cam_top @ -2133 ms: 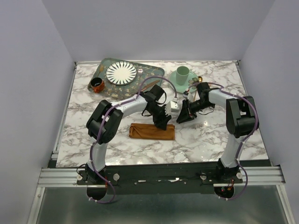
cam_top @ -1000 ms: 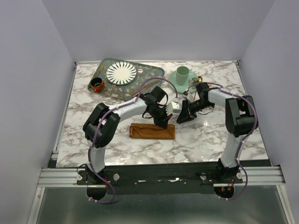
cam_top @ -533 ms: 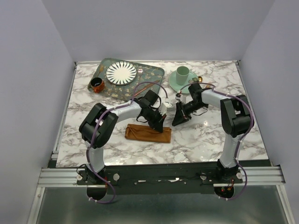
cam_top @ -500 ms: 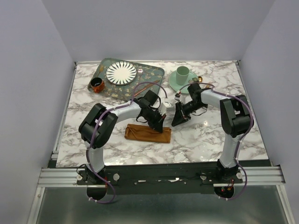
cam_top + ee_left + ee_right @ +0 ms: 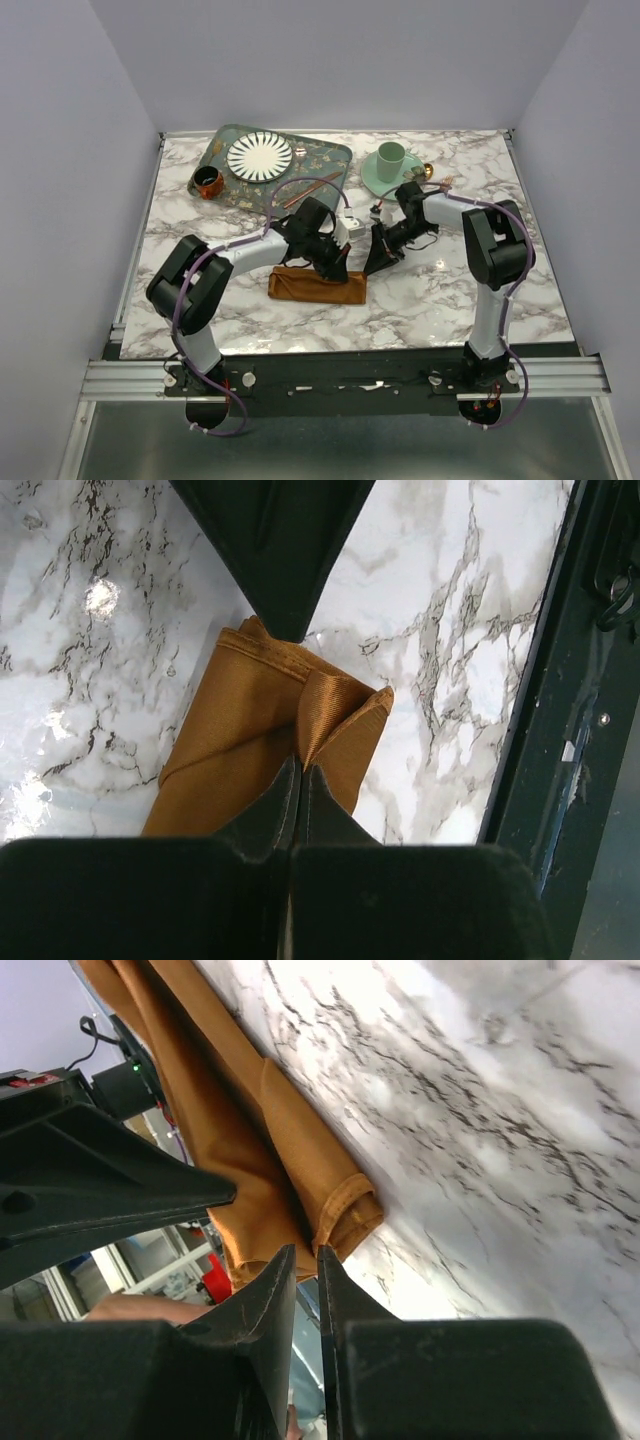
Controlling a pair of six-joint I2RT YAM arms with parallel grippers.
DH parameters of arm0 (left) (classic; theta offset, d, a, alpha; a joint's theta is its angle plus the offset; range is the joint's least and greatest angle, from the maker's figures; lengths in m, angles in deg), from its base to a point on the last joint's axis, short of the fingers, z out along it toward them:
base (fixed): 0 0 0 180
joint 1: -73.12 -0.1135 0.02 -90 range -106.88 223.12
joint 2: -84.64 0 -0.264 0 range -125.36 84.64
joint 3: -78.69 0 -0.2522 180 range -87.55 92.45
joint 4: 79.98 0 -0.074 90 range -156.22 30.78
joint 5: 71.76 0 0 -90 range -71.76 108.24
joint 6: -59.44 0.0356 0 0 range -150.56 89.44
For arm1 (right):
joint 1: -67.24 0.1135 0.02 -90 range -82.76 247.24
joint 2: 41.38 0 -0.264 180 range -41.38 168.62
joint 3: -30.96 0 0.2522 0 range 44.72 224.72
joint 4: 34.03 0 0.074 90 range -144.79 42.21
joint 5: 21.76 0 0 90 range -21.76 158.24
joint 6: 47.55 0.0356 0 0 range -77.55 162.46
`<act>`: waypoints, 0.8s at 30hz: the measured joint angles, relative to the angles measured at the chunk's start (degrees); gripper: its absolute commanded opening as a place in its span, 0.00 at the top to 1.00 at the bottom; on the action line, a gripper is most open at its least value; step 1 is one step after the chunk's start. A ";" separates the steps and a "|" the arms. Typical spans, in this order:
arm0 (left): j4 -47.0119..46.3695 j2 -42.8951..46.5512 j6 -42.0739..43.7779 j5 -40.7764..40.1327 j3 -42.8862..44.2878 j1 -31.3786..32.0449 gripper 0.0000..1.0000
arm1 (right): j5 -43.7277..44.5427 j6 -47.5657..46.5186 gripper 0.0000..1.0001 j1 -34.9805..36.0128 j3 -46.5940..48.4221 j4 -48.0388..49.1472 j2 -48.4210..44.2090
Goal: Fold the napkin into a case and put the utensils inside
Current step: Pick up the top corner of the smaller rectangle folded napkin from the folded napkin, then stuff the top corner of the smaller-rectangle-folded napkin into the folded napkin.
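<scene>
The napkin (image 5: 318, 286) is lying as a long narrow folded strip on the marble table (image 5: 450, 300), near the middle, and both claws are working at its right end. The left claw (image 5: 299, 780) is standing fully closed and is pinching a raised ridge of the top layer, so the cloth is rising there like a small tent. The right claw (image 5: 306, 1260) is pointing at the same end from the other side. Its 2 fingers are standing almost together with only a thin slit, the tips just beside the hemmed corner, and I cannot tell whether any cloth is sitting between them. The cloth is looking soft, light and limp, with a slight sheen, so I am judging that it is going to slide on the smooth marble and that its layers are going to slip over each other. The best hold is at the thicker hemmed edge, on 1 layer only, to open a mouth. Of the utensils, 1 thin copper piece (image 5: 310, 188) is lying at the near right side of the patterned tray (image 5: 222, 136), well apart from the napkin. It is looking stiff, flat and slippery, so gripping it across the middle of the handle seems safest.
</scene>
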 measured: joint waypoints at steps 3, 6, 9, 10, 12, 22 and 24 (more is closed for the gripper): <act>-0.83 0.44 0.00 -0.42 -0.85 0.02 1.00 | 0.07 0.59 0.78 0.85 0.44 0.07 0.09; -1.70 0.87 -0.26 -1.07 -1.95 0.04 1.00 | 0.24 0.96 0.78 2.51 1.18 0.15 0.11; -2.49 0.96 -1.20 -1.66 -2.64 0.07 1.00 | 0.44 1.33 0.78 4.28 2.01 0.33 0.37; -2.54 0.96 -1.42 -1.90 -2.75 0.07 1.00 | 0.50 1.40 0.78 4.81 2.10 0.46 0.48; -2.95 0.96 -1.88 -2.34 -2.93 0.07 1.00 | 1.03 1.49 0.78 5.70 2.14 0.50 0.79; -2.40 1.09 -5.35 -3.13 -3.67 0.11 1.00 | 3.89 1.77 0.79 6.60 4.20 -1.62 6.64; -1.49 1.16 -6.27 -3.15 -3.67 0.07 1.00 | 5.03 1.31 0.79 6.60 5.16 -2.01 6.64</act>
